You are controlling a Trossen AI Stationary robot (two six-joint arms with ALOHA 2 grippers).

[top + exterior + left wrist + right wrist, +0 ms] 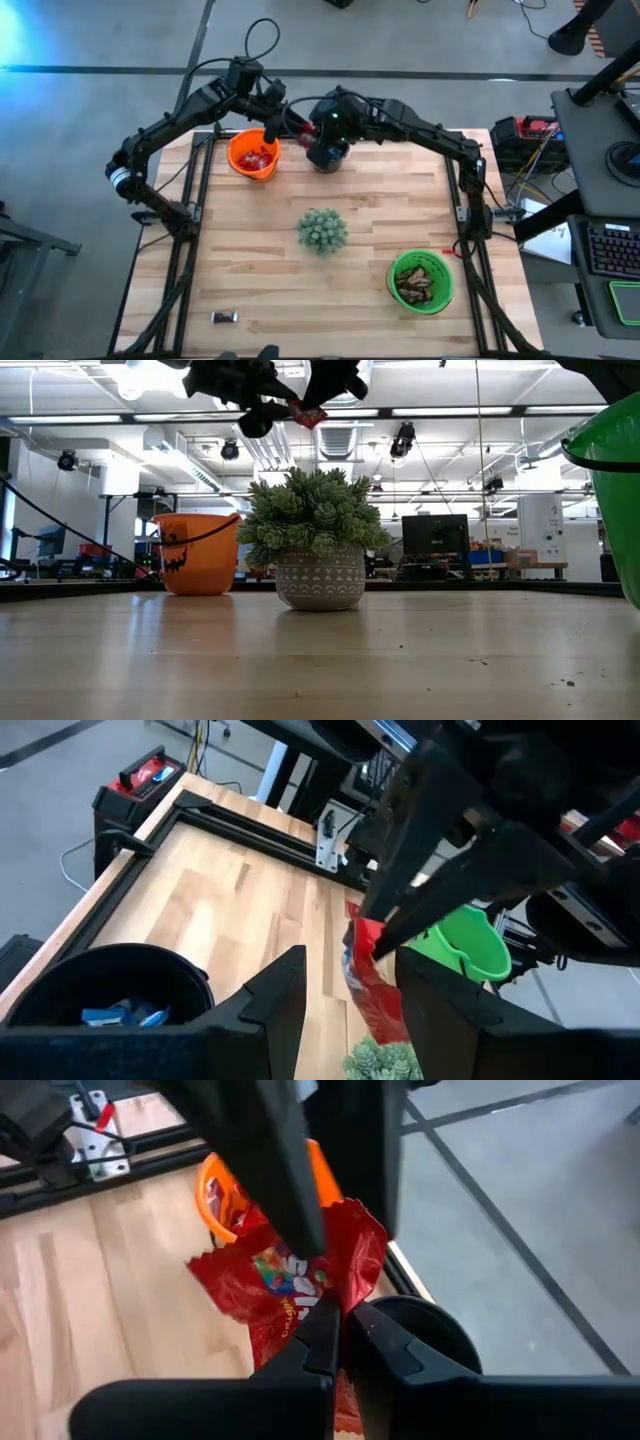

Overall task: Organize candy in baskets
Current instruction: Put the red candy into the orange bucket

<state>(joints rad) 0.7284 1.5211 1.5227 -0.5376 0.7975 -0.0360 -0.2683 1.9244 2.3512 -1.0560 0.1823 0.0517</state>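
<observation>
In the high view, both arms are meeting beside the orange basket (253, 155), the right gripper (318, 130) pinching a red candy (296, 127). In the right wrist view, its fingers are pressing together on the wrapper while the left gripper (325, 1220), spread around it, is straddling it near the black bucket. The left jaws should probably be closing squarely on the wrapper before the right ones let go.

Overhead, table-level, two wrist views

Both arms raised, meeting mid-air, right gripper (343, 1325) clamped tight, left gripper (350, 975) parted.

Both arms crowded above black bucket (328, 155) at far edge, plant (322, 231) blocking table centre, open wood around it
</observation>
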